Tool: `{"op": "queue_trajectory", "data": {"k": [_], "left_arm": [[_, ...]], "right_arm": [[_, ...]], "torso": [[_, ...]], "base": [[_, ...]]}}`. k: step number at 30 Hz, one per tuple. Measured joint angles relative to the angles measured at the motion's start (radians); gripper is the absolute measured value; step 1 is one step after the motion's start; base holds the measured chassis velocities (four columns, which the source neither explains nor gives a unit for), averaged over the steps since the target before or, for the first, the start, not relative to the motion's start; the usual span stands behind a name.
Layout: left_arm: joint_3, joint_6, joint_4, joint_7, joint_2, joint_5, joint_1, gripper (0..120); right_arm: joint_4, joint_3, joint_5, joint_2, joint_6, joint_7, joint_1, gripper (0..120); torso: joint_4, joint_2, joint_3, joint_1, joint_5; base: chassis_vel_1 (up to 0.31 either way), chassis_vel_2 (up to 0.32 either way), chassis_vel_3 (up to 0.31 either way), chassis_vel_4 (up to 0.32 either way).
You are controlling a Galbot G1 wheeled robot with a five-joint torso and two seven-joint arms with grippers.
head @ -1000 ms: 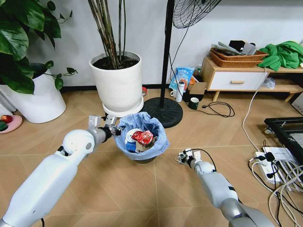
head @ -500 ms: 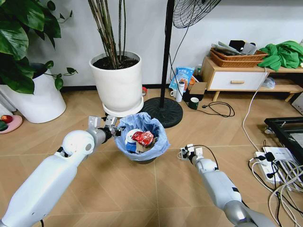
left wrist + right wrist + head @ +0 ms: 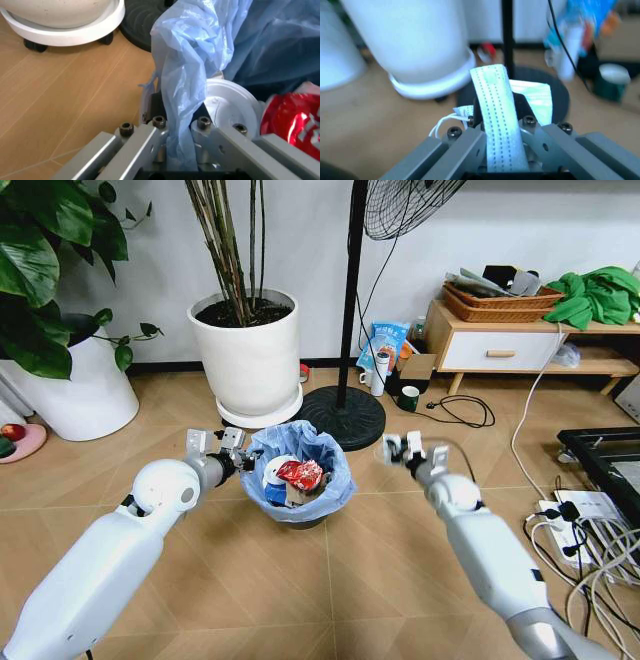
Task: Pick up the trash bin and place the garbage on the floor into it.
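**Mask held beside the bin, drop not yet made**

The left hand [image 3: 232,451] is clamped on the rim of the bin [image 3: 298,472], pinching the blue bag [image 3: 192,86] between its fingers, with the bin standing on the floor [image 3: 250,580] in front of the white plant pot [image 3: 246,355] and the fan base [image 3: 345,418]. The right hand [image 3: 412,450] is raised just beside the bin's far side, gripping a folded pale-green face mask [image 3: 501,120].

The mask is light and its ear loop [image 3: 442,125] dangles free; released where it hangs, it would likely land back on the floor, and the loop could snag on a finger [image 3: 465,150]. The left grip looks to take mostly bag film, so a tug might drag the liner off the rim.

Inside the bin a red wrapper [image 3: 302,471] and a white lid [image 3: 230,108] lie on top; whatever sits beneath them is hidden. The bin's black wall is almost wholly covered by the bag. Whether other scraps remain on the floor near the robot's base cannot be told.
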Motion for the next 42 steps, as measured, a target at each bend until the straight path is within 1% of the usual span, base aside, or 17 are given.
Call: {"op": "queue_trajectory", "data": {"k": [1, 2, 6, 7, 10, 15, 16, 21, 29, 31, 32, 33, 36, 37, 40, 41, 42], "left_arm": [[0.000, 0.000, 0.000, 0.001, 0.000, 0.000, 0.000, 0], [0.000, 0.000, 0.000, 0.001, 0.000, 0.000, 0.000, 0], [0.014, 0.000, 0.000, 0.001, 0.000, 0.000, -0.007, 0], [0.014, 0.000, 0.000, 0.001, 0.000, 0.000, -0.007, 0], [0.033, 0.000, 0.012, 0.009, -0.005, 0.000, -0.021, 0], [0.063, 0.000, 0.039, 0.019, -0.024, 0.002, -0.054, 0], [0.063, 0.000, 0.039, 0.019, -0.024, 0.002, -0.054, 0], [0.097, 0.000, 0.073, 0.020, -0.044, -0.002, -0.102, 0], [0.120, 0.000, 0.089, 0.018, -0.053, -0.009, -0.128, 0], [0.122, 0.000, 0.092, 0.017, -0.056, -0.010, -0.133, 0], [0.123, 0.000, 0.092, 0.016, -0.057, -0.010, -0.135, 0], [0.123, 0.000, 0.092, 0.016, -0.057, -0.010, -0.135, 0], [0.124, 0.000, 0.094, 0.015, -0.061, -0.011, -0.140, 0], [0.124, 0.000, 0.094, 0.015, -0.061, -0.011, -0.140, 0], [0.124, 0.000, 0.094, 0.013, -0.064, -0.012, -0.143, 0], [0.124, 0.000, 0.094, 0.013, -0.064, -0.012, -0.143, 0], [0.124, 0.000, 0.094, 0.012, -0.066, -0.012, -0.143, 0]], "right_arm": [[0.040, -0.003, 0.020, -0.007, -0.016, -0.001, 0.007, 0], [0.040, -0.003, 0.020, -0.007, -0.016, -0.001, 0.007, 0], [0.182, -0.046, 0.097, -0.027, -0.064, -0.001, 0.028, 0], [0.182, -0.046, 0.097, -0.027, -0.064, -0.001, 0.028, 0], [0.294, -0.097, 0.177, -0.047, -0.097, 0.003, 0.041, 0], [0.390, -0.176, 0.246, -0.081, -0.114, 0.001, 0.051, 0], [0.390, -0.176, 0.246, -0.081, -0.114, 0.001, 0.051, 0], [0.447, -0.274, 0.283, -0.119, -0.124, -0.002, 0.051, 0], [0.448, -0.324, 0.269, -0.127, -0.130, -0.002, 0.046, 0], [0.448, -0.338, 0.260, -0.132, -0.130, -0.001, 0.046, 12], [0.448, -0.341, 0.255, -0.133, -0.129, -0.001, 0.045, 15], [0.448, -0.341, 0.255, -0.133, -0.129, -0.001, 0.045, 15], [0.444, -0.345, 0.248, -0.135, -0.126, 0.000, 0.045, 29], [0.444, -0.345, 0.248, -0.135, -0.126, 0.000, 0.045, 29], [0.444, -0.346, 0.247, -0.135, -0.125, 0.001, 0.046, 43], [0.444, -0.346, 0.247, -0.135, -0.125, 0.001, 0.046, 43], [0.444, -0.346, 0.247, -0.135, -0.124, 0.001, 0.046, 49]], "torso": [[-0.0001, 0.000, 0.000, 0.000, -0.0001], [-0.0001, 0.000, 0.000, 0.000, -0.0001], [0.0000, 0.000, 0.000, 0.000, 0.0002], [0.0000, 0.000, 0.000, 0.000, 0.0002], [0.0000, 0.000, 0.000, 0.000, 0.0002], [0.0000, 0.000, 0.000, 0.000, 0.0002], [0.0000, 0.000, 0.000, 0.000, 0.0002], [-0.0002, 0.000, 0.000, 0.000, 0.0003], [-0.0001, 0.000, 0.000, 0.000, 0.0005], [0.0000, 0.000, 0.000, 0.000, 0.0002], [0.0000, 0.000, 0.000, 0.000, 0.0004], [0.0000, 0.000, 0.000, 0.000, 0.0004], [-0.0001, 0.000, 0.000, 0.000, 0.0004], [-0.0001, 0.000, 0.000, 0.000, 0.0004], [-0.0001, 0.000, 0.000, 0.000, 0.0004], [-0.0001, 0.000, 0.000, 0.000, 0.0004], [-0.0001, 0.000, 0.000, 0.000, 0.0003]], "base": [[0.000, 0.000, 0.000, 0.000], [0.000, 0.000, 0.000, 0.000], [0.000, 0.000, 0.000, 0.000], [0.000, 0.000, 0.000, 0.000], [0.000, 0.000, 0.000, 0.000], [0.000, 0.000, 0.000, 0.000], [0.000, 0.000, 0.000, 0.000], [0.000, 0.000, 0.000, 0.000], [0.000, 0.000, 0.000, 0.000], [0.000, 0.000, 0.000, 0.000], [0.000, 0.000, 0.000, 0.000], [0.000, 0.000, 0.000, 0.000], [0.000, 0.000, 0.000, 0.000], [0.000, 0.000, 0.000, 0.000], [0.000, 0.000, 0.000, 0.000], [0.000, 0.000, 0.000, 0.000], [0.000, 0.000, 0.000, 0.000]]}}
